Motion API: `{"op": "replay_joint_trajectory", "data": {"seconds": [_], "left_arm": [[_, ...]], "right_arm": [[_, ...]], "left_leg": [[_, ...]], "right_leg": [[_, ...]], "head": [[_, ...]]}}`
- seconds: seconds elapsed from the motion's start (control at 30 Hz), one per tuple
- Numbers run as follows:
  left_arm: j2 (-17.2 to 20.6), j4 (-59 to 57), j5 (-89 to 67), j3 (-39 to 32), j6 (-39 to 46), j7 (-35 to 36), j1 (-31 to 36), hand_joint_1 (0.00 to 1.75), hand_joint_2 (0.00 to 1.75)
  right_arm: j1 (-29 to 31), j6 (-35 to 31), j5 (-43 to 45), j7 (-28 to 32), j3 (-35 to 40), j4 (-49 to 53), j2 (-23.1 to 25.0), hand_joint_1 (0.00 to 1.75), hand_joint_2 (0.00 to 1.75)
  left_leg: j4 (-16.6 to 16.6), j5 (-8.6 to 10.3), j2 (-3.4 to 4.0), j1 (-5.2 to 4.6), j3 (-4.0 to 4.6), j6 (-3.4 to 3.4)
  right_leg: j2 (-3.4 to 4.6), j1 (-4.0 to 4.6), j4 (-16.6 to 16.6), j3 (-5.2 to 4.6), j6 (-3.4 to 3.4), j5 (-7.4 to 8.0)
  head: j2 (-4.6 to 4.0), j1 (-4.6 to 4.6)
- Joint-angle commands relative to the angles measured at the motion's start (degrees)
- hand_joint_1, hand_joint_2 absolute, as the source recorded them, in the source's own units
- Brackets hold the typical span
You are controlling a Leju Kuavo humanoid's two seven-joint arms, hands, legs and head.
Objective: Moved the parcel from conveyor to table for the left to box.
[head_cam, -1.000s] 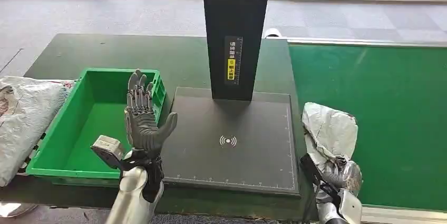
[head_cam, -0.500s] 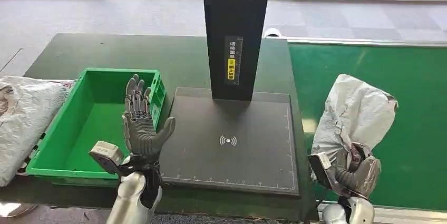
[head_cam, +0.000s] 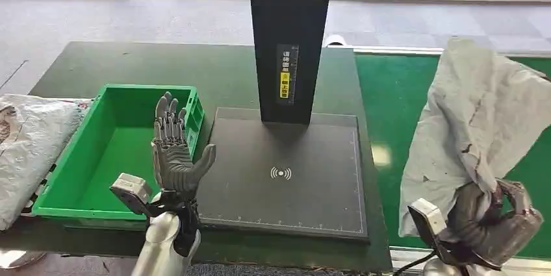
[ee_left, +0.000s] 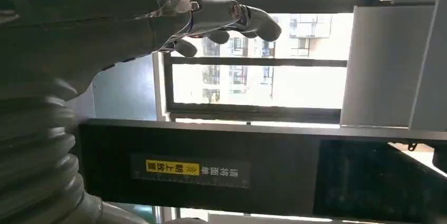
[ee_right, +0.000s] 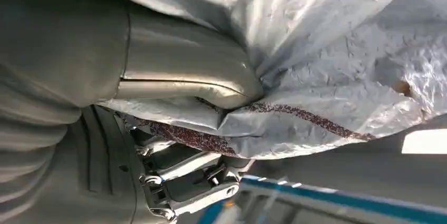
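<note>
A crumpled grey plastic parcel [head_cam: 474,126] stands up in the air above the green conveyor [head_cam: 396,107], gripped at its lower end by my right hand [head_cam: 490,224] at the bottom right. In the right wrist view the thick grey thumb [ee_right: 184,81] presses into the parcel [ee_right: 337,71]. My left hand [head_cam: 174,152] is raised with its fingers apart and the palm empty, over the right edge of the green box [head_cam: 104,178]. From the left wrist view the left hand [ee_left: 174,18] holds nothing.
A black scanner plate [head_cam: 286,172] with a tall black post [head_cam: 290,36] lies between box and conveyor on the dark table [head_cam: 130,65]. A white sack [head_cam: 26,152] lies at the far left, past the box.
My right hand has lifted the parcel off the conveyor and carried it up and to the right. The left hand has stayed where it was.
</note>
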State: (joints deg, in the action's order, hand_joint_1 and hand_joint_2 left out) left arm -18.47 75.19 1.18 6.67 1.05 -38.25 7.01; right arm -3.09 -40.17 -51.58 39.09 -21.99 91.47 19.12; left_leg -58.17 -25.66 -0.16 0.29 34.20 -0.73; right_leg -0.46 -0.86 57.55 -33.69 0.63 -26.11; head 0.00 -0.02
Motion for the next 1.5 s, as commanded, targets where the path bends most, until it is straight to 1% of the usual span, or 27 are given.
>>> {"op": "replay_joint_trajectory", "data": {"seconds": [0.03, 0.13, 0.17, 0.2, 0.27, 0.3, 0.33, 0.37, 0.4, 0.43, 0.5, 0.57, 0.7, 0.83, 1.03, 1.17, 1.5], "left_arm": [[-1.53, -1.58, 0.03, 0.64, -0.55, -1.75, -1.86, 0.0, 1.75], [-1.53, -1.86, -0.49, 0.52, -0.54, -1.75, -1.66, 0.0, 1.75], [-1.53, -1.86, -0.49, 0.52, -0.54, -1.75, -1.66, 0.0, 1.75], [-1.53, -1.86, -0.49, 0.52, -0.54, -1.75, -1.66, 0.0, 1.75], [-1.53, -1.95, -0.56, -0.08, -0.7, -1.75, -1.39, 0.0, 1.75], [-1.53, -1.95, -0.56, -0.08, -0.7, -1.75, -1.39, 0.0, 1.75], [-1.53, -1.65, -0.48, -0.09, -0.55, -1.75, -1.72, 0.0, 1.75], [-1.53, -1.65, -0.48, -0.09, -0.55, -1.75, -1.72, 0.0, 1.75], [-1.53, -1.5, -0.5, -0.13, -0.63, -1.75, -1.9, 0.0, 1.75], [-1.53, -1.5, -0.5, -0.13, -0.63, -1.75, -1.9, 0.0, 1.75], [-1.53, -1.5, -0.5, -0.13, -0.63, -1.75, -1.9, 0.0, 1.75], [-1.53, -1.5, -0.5, -0.13, -0.63, -1.75, -1.9, 0.0, 1.75], [-1.53, -1.5, -0.5, -0.13, -0.63, -1.75, -1.9, 0.0, 1.75], [-1.53, -1.5, -0.5, -0.13, -0.63, -1.75, -1.9, 0.0, 1.75], [-1.53, -1.5, -0.5, -0.13, -0.63, -1.75, -1.9, 0.0, 1.75], [-1.53, -1.5, -0.5, -0.13, -0.63, -1.75, -1.9, 0.0, 1.75], [-1.53, -1.5, -0.5, -0.13, -0.63, -1.75, -1.9, 0.0, 1.75]], "right_arm": [[4.35, 2.36, -17.32, -10.71, 24.85, -21.5, -2.53, 1.75, 1.75], [4.92, 2.59, -17.59, -11.14, 25.68, -22.95, -2.69, 1.75, 1.75], [4.92, 2.59, -17.59, -11.14, 25.68, -22.95, -2.69, 1.75, 1.75], [4.92, 2.59, -17.59, -11.14, 25.68, -22.95, -2.69, 1.75, 1.75], [6.43, 4.65, -17.89, -11.65, 27.24, -26.76, -3.37, 1.75, 1.75], [6.43, 4.65, -17.89, -11.65, 27.24, -26.76, -3.37, 1.75, 1.75], [8.42, 7.68, -18.82, -12.23, 28.84, -32.06, -3.55, 1.75, 1.75], [8.42, 7.68, -18.82, -12.23, 28.84, -32.06, -3.55, 1.75, 1.75], [9.84, 5.28, -18.69, -12.39, 29.32, -36.13, -3.12, 1.75, 1.75], [9.84, 5.28, -18.69, -12.39, 29.32, -36.13, -3.12, 1.75, 1.75], [9.84, 5.28, -18.69, -12.39, 29.32, -36.13, -3.12, 1.75, 1.75], [9.84, 5.28, -18.69, -12.39, 29.32, -36.13, -3.12, 1.75, 1.75], [9.84, 5.28, -18.69, -12.39, 29.32, -36.13, -3.12, 1.75, 1.75], [9.84, 5.28, -18.69, -12.39, 29.32, -36.13, -3.12, 1.75, 1.75], [9.84, 5.28, -18.69, -12.39, 29.32, -36.13, -3.12, 1.75, 1.75], [9.84, 5.28, -18.69, -12.39, 29.32, -36.13, -3.12, 1.75, 1.75], [9.84, 5.28, -18.69, -12.39, 29.32, -36.13, -3.12, 1.75, 1.75]], "left_leg": [[0.19, -0.05, 0.57, 0.08, -0.29, -0.03], [0.21, 0.02, 0.46, 0.18, -0.31, -0.08], [0.13, 0.05, 0.24, 0.15, -0.23, -0.1], [0.22, 0.09, 0.23, 0.15, -0.27, -0.11], [0.17, 0.08, 0.1, 0.15, -0.25, -0.12], [0.21, 0.09, 0.17, 0.14, -0.3, -0.11], [0.13, 0.07, 0.22, 0.16, -0.23, -0.12], [0.24, 0.08, 0.26, 0.13, -0.3, -0.1], [0.14, 0.07, 0.28, 0.16, -0.23, -0.13], [0.24, 0.08, 0.39, 0.15, -0.34, -0.12], [0.1, 0.11, 0.11, 0.14, -0.12, -0.15], [0.11, 0.11, 0.06, 0.13, -0.12, -0.14], [0.18, 0.09, 0.15, 0.12, -0.22, -0.12], [0.1, 0.1, 0.06, 0.1, -0.1, -0.14], [0.22, 0.11, 0.11, 0.11, -0.23, -0.11], [0.1, 0.11, 0.05, 0.1, -0.08, -0.14], [0.1, 0.1, 0.05, 0.11, -0.09, -0.14]], "right_leg": [[0.57, 0.08, -0.21, 0.13, -0.08, 0.15], [0.46, 0.19, -0.25, 0.2, -0.08, 0.15], [0.28, 0.14, -0.13, 0.13, -0.1, 0.09], [0.25, 0.15, -0.23, 0.19, -0.11, 0.1], [0.1, 0.15, -0.19, 0.22, -0.09, 0.05], [0.18, 0.13, -0.23, 0.24, -0.09, 0.08], [0.23, 0.15, -0.16, 0.19, -0.08, 0.08], [0.28, 0.12, -0.25, 0.25, -0.09, 0.1], [0.3, 0.15, -0.16, 0.18, -0.09, 0.1], [0.42, 0.14, -0.25, 0.25, -0.1, 0.14], [0.14, 0.13, -0.1, 0.11, -0.09, 0.07], [0.08, 0.11, -0.1, 0.12, -0.09, 0.05], [0.19, 0.11, -0.18, 0.19, -0.09, 0.07], [0.08, 0.09, -0.07, 0.08, -0.08, 0.04], [0.15, 0.11, -0.23, 0.21, -0.1, 0.07], [0.08, 0.08, -0.06, 0.06, -0.1, 0.03], [0.08, 0.1, -0.08, 0.08, -0.1, 0.03]], "head": [[0.0, 0.0], [0.0, 0.0], [0.0, 0.0], [0.0, 0.0], [0.0, 0.0], [0.0, 0.0], [0.0, 0.0], [0.0, 0.0], [0.0, 0.0], [0.0, 0.0], [0.0, 0.0], [0.0, 0.0], [0.0, 0.0], [0.0, 0.0], [0.0, 0.0], [0.0, 0.0], [0.0, 0.0]]}}
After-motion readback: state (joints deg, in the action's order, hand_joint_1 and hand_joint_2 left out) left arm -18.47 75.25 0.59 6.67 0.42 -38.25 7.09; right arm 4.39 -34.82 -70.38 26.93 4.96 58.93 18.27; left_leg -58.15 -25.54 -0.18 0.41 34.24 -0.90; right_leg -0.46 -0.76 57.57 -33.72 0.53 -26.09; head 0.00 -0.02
